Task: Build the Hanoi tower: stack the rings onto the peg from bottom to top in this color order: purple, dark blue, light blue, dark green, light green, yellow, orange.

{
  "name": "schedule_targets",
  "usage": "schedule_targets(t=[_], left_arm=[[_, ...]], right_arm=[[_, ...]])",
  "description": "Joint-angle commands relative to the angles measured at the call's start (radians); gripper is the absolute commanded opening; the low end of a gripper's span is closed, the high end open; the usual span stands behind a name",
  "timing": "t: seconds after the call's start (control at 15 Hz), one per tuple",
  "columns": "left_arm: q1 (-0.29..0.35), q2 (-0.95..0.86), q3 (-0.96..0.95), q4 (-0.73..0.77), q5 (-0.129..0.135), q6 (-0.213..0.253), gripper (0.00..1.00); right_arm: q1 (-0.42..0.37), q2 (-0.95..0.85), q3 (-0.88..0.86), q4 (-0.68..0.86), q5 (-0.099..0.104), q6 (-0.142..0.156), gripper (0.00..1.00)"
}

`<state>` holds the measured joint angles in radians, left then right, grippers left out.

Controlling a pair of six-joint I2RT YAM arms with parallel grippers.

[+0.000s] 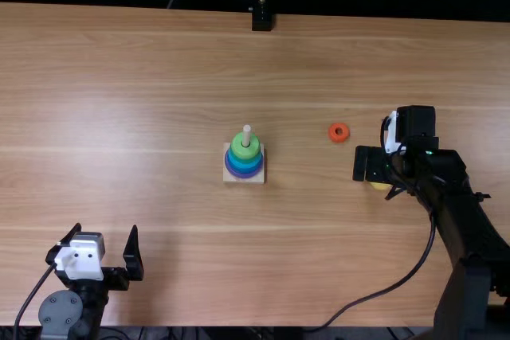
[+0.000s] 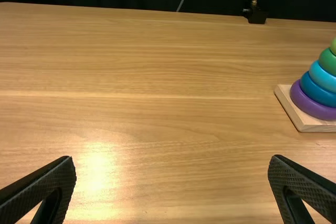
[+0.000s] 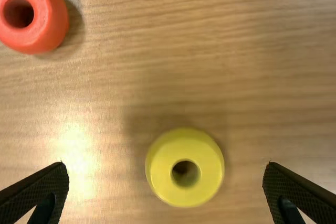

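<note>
My left gripper (image 1: 109,252) stands open at the lower left; in the left wrist view the same gripper (image 2: 172,187) has nothing between its fingers. At the right, my right gripper (image 1: 371,166) is above the yellow ring (image 1: 380,185), partly covering it. The right wrist view has the right gripper (image 3: 166,190) open, with the yellow ring (image 3: 185,167) on the table between its spread fingers. An orange ring (image 1: 339,132) lies nearby. On the peg (image 1: 247,134), purple (image 2: 310,100), dark blue (image 2: 318,91), light blue (image 2: 323,77), dark green (image 2: 328,62) and light green (image 1: 245,149) rings are stacked upward.
The tower's square wooden base (image 1: 245,180) rests mid-table, between the two arms. A black stand (image 1: 262,18) is at the table's far edge. A cable (image 1: 381,293) from the right arm curves over the near right part of the table.
</note>
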<state>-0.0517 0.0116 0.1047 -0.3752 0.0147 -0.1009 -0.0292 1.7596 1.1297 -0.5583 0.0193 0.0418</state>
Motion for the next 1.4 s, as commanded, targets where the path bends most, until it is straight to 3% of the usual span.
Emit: schedule_targets(t=[0.0,0.8,0.87,0.93,1.07,1.33], left_arm=[[0.006,-0.012,-0.105,-0.079,0.013,0.014,1.0],[0.006,-0.012,-0.105,-0.079,0.013,0.014,1.0],[0.006,-0.012,-0.105,-0.079,0.013,0.016,1.0],[0.006,-0.012,-0.105,-0.079,0.013,0.014,1.0],[0.006,-0.012,-0.105,-0.079,0.013,0.014,1.0],[0.006,-0.012,-0.105,-0.079,0.013,0.014,1.0]], right_arm=[[-0.018,0.028,-0.007,0.012,-0.003,-0.003,1.0],[-0.017,0.133,0.042,0.025,0.008,0.002,1.0],[-0.017,0.133,0.042,0.025,0.008,0.001,0.74],[-0.017,0.132,0.042,0.025,0.008,-0.001,0.38],[-0.015,0.132,0.035,0.022,0.007,-0.003,0.0],[-0.009,0.124,0.044,0.022,0.003,-0.003,0.0]])
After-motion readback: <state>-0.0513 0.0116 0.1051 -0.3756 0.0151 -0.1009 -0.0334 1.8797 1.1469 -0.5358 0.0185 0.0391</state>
